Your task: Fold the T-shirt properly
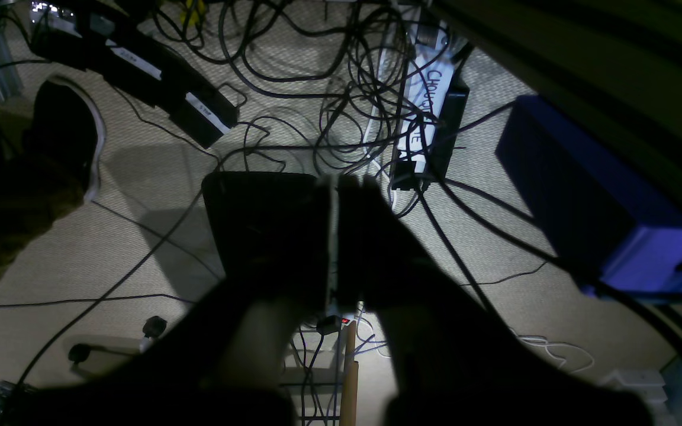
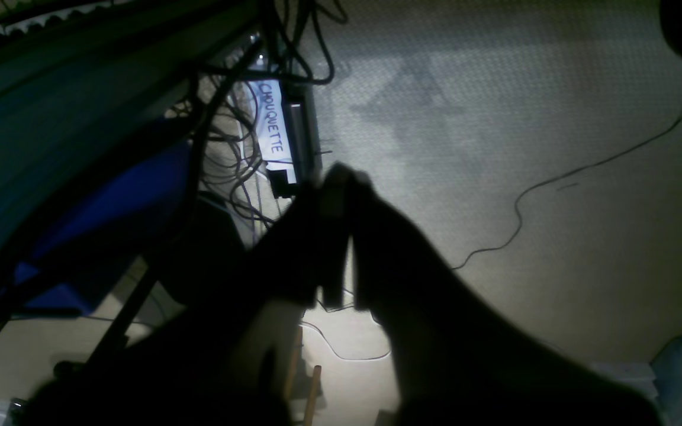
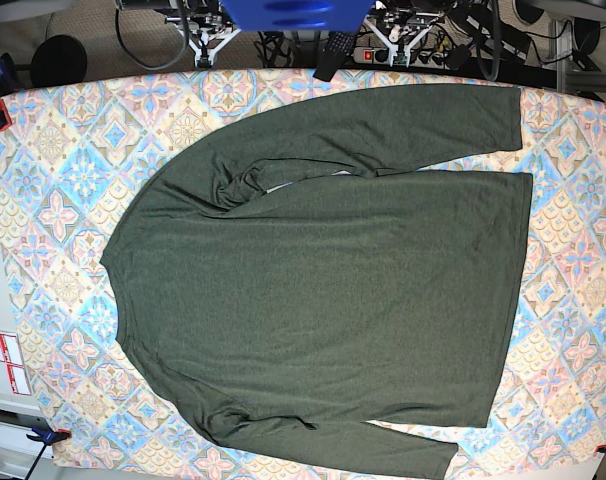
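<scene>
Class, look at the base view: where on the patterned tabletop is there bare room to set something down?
Bare: the left strip beside the T-shirt's collar, and the right strip beyond its hem. Crowded: the top edge, with both arms, and the bottom, under a sleeve.

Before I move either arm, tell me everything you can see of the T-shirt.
The T-shirt is plain dark green, slightly mottled, apparently thin soft knit. It lies unfolded on the patterned tiled surface, neckline toward the base view's left, hem toward its right. Both long sleeves stretch rightward alongside the body, the upper one leaving only a narrow gap. Creases bunch near both sleeve tops; the body is mostly smooth. Neither gripper touches it.
</scene>
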You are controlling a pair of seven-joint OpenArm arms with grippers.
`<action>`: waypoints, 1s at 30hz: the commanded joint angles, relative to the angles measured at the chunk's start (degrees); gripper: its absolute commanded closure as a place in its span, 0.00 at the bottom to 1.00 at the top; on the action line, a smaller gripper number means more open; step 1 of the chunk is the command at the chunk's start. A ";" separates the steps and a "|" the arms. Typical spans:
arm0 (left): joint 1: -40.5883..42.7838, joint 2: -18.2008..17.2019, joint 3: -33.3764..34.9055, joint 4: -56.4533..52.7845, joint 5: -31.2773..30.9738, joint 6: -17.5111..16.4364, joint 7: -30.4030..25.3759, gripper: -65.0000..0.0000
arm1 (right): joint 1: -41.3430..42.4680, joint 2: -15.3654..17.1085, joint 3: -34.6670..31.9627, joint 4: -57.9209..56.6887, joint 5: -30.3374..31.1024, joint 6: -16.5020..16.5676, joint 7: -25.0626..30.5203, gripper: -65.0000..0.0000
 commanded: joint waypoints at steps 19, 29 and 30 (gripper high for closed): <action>1.32 -0.03 -0.06 0.19 0.16 0.19 -0.26 1.00 | -0.27 0.16 0.21 0.14 0.23 -0.08 0.36 1.00; 10.29 -3.73 0.12 9.50 0.25 0.19 -0.08 1.00 | -11.61 3.15 -0.14 10.60 0.14 -0.08 0.45 1.00; 12.40 -3.90 0.12 12.23 0.25 0.19 -0.08 1.00 | -13.11 3.59 -0.14 12.54 0.14 -0.08 0.36 1.00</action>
